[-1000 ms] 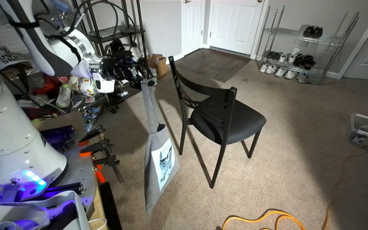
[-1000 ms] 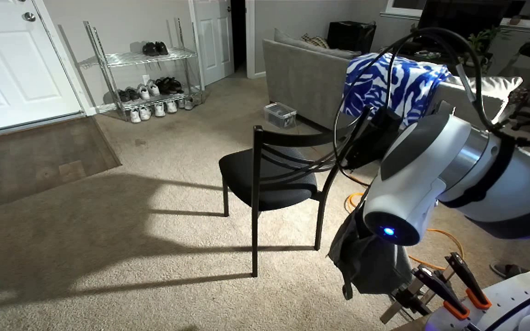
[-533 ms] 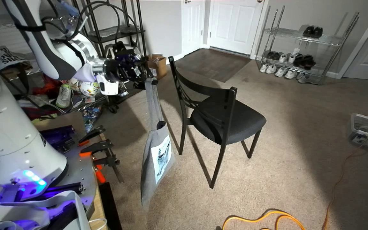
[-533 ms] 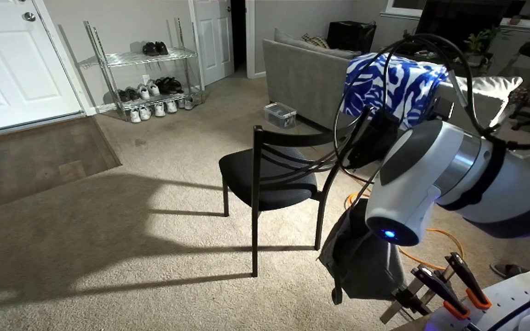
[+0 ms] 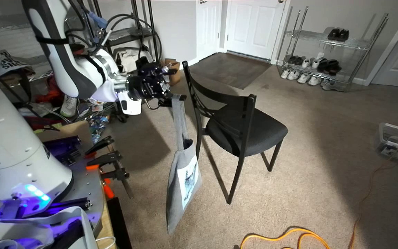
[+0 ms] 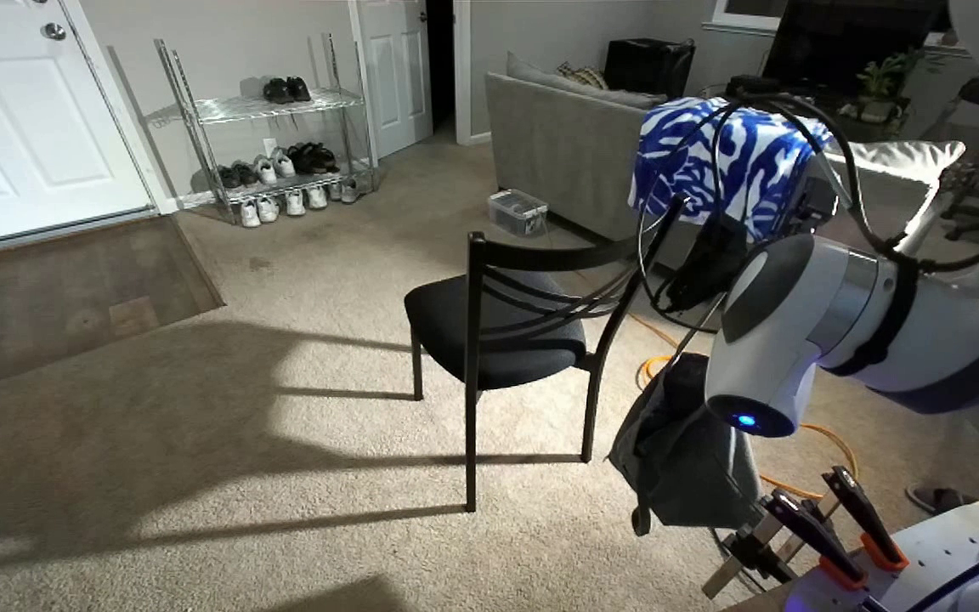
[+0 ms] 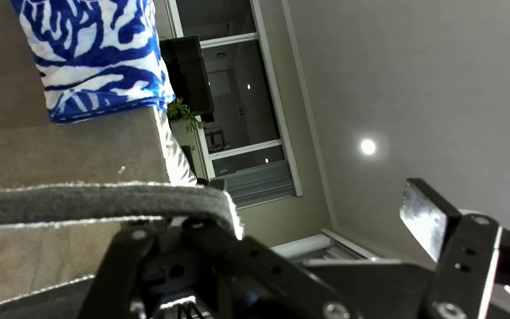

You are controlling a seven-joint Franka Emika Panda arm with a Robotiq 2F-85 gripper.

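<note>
Bag (image 5: 181,185), gray, hangs by its strap (image 7: 95,202) off one finger of the gripper (image 5: 177,85), fingers spread wide. In an exterior view, left to right: clamps (image 5: 106,159), bag, black chair (image 5: 254,135), shoe rack (image 5: 310,35).

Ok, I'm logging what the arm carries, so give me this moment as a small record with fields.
Tool: open
Load: grey bag, hanging by its strap over one finger
Chair: black, upright on the carpet, apart from the grey bag
Rack: wire, shoes on it
Sofa: grey, draped with a blue-and-white blanket
</note>
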